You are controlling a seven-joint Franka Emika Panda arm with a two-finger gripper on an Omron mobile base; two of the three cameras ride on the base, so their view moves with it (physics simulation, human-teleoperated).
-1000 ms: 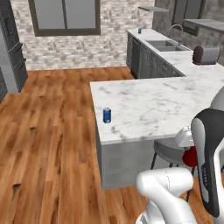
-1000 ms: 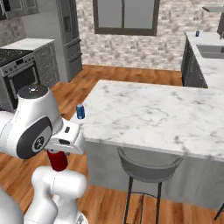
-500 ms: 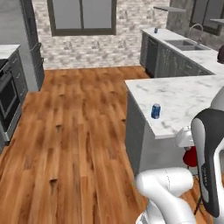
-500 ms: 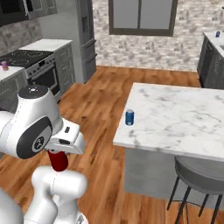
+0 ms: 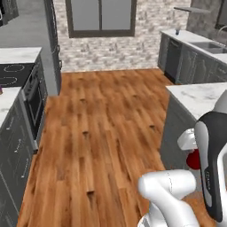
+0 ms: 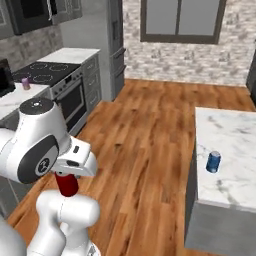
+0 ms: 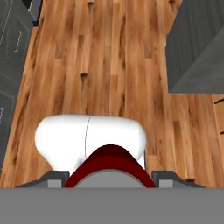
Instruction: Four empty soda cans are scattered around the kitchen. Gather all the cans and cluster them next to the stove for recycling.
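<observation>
A wide black glass stove (image 6: 42, 73) with white ring burners waits across the plank floor from a white marble island counter (image 6: 235, 165), where a small blue soda can (image 6: 213, 162) stands near the edge. A pink-purple soda can (image 6: 26, 83) already sits beside the cooktop. The two-finger gripper (image 7: 111, 174), tucked low against the robot's body, is clamped on a red soda can (image 6: 66, 184), which could slip or strike the oven front if the base swings in too close.
</observation>
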